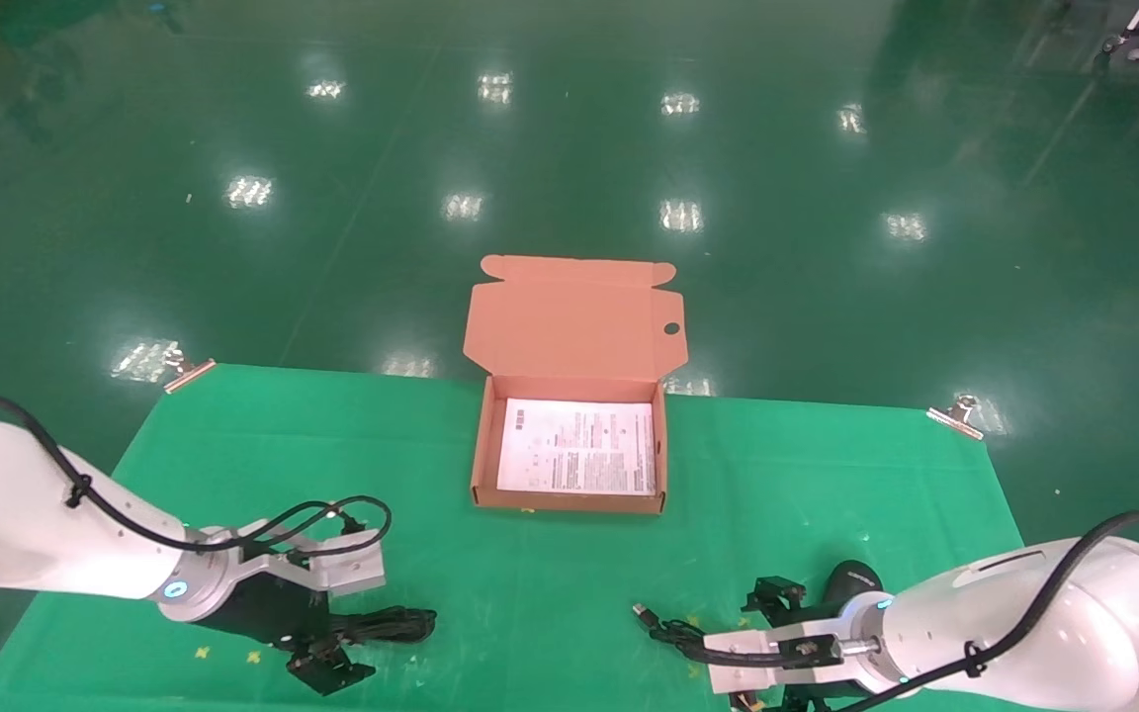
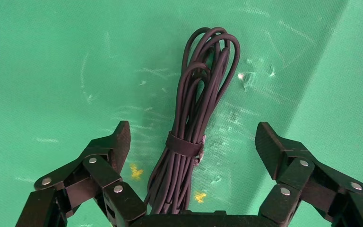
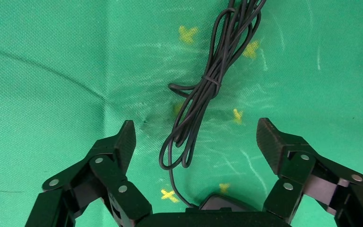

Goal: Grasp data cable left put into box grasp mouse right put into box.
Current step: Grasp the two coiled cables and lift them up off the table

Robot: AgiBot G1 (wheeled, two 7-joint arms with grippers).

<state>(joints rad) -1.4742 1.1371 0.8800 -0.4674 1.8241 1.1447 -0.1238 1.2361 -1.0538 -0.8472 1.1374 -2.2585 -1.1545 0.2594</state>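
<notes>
Green cloth (image 1: 550,583) | data cable (image 2: 189,142) between left gripper (image 2: 191,142) spread fingers (image 2: 118,142)

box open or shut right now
Open: the box has its flap lid standing up behind it, and only the white printed sheet lies inside.

Green cloth (image 1: 233,445) clipped by metal clamps (image 1: 188,372).

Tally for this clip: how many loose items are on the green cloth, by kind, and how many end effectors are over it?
Cable bundles: 1, the data cable
Mice: 1, the mouse with its cord
Boxes: 1, the box, open
End effectors: 2, left end effector and right end effector, both open
Total: 5
</notes>
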